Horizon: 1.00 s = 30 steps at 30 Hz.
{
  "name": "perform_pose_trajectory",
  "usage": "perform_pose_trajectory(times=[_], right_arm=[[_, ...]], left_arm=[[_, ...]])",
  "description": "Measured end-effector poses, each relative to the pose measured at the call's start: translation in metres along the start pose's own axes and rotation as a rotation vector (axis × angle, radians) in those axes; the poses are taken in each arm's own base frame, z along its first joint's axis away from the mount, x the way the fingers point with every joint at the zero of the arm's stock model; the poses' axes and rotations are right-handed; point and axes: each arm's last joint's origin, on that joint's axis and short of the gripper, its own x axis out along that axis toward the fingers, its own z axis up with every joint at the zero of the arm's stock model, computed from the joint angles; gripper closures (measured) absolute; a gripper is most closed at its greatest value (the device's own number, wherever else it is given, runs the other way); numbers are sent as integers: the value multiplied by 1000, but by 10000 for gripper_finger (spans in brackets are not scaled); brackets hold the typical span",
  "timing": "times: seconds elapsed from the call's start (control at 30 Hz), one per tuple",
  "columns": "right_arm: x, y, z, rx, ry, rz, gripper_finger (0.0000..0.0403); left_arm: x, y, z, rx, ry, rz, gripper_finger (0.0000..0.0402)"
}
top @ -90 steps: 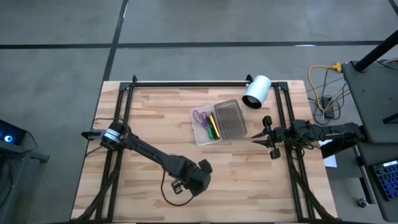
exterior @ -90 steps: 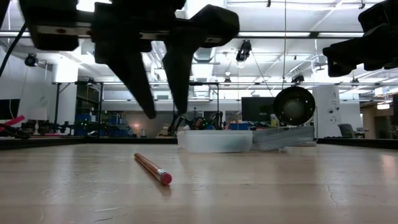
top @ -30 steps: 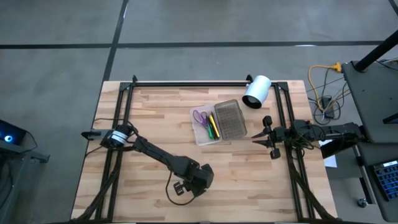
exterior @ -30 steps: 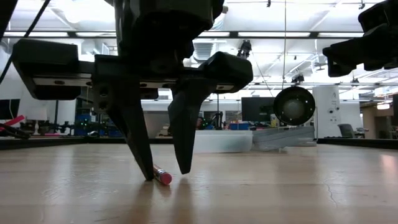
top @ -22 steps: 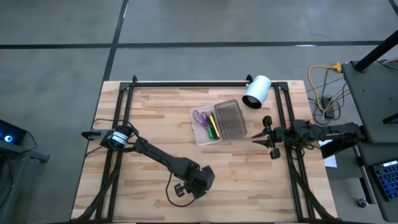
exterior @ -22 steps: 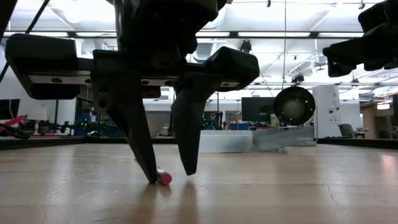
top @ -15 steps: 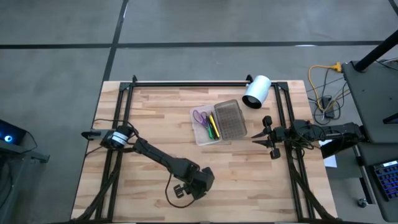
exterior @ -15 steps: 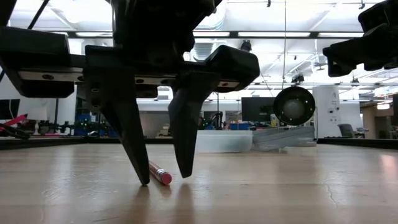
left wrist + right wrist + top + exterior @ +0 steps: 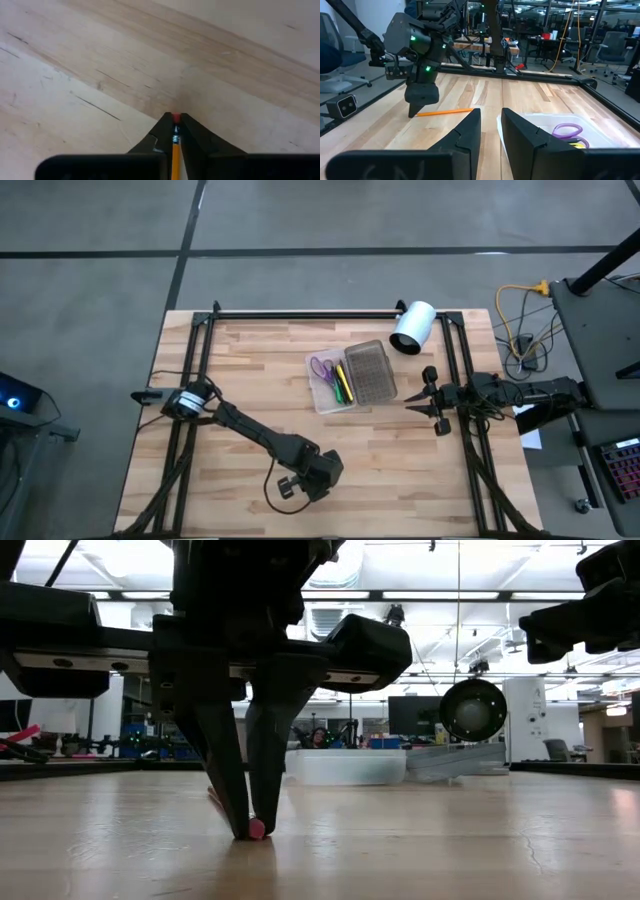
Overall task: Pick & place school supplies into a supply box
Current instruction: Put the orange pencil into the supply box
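An orange-yellow pencil (image 9: 446, 112) with a pink eraser (image 9: 258, 830) lies on the wooden table near its front edge. My left gripper (image 9: 249, 828) stands over the pencil's eraser end, shut on it; in the high view the gripper (image 9: 318, 478) hides the pencil. The supply box (image 9: 328, 392) sits open at the table's middle right. Its clear tray holds purple scissors (image 9: 322, 366) and a few pens (image 9: 342, 384), and its grey ribbed lid (image 9: 370, 371) lies beside the tray. My right gripper (image 9: 410, 405) waits at the right edge, open. My left gripper pinches the pencil between its two fingertips at the metal band just behind the eraser (image 9: 176, 131). The fingers (image 9: 226, 780) come from above, slanting steeply down. The pencil lies on the table, its shaft (image 9: 451, 111) running toward the far edge.
A white cylinder (image 9: 412, 327) lies at the far right corner. A black frame rail (image 9: 300, 314) runs along the far edge, with struts down both sides. Bare wood stretches between my left gripper and the box.
My left gripper's fingers stood open above the pencil's eraser end and have now shut on it. The arm has come down, and the pencil still lies on the table.
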Motion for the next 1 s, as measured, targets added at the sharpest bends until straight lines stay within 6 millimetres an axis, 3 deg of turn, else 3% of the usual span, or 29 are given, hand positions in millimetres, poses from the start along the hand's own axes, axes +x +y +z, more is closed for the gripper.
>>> perform_pose_trajectory(times=[0.63,1.0], right_arm=[[0,0,0,0,0,0,335],[0,0,0,0,0,0,335]], left_arm=[[-5,0,4,32,49,22,399],[-22,5,12,52,134,44,400]])
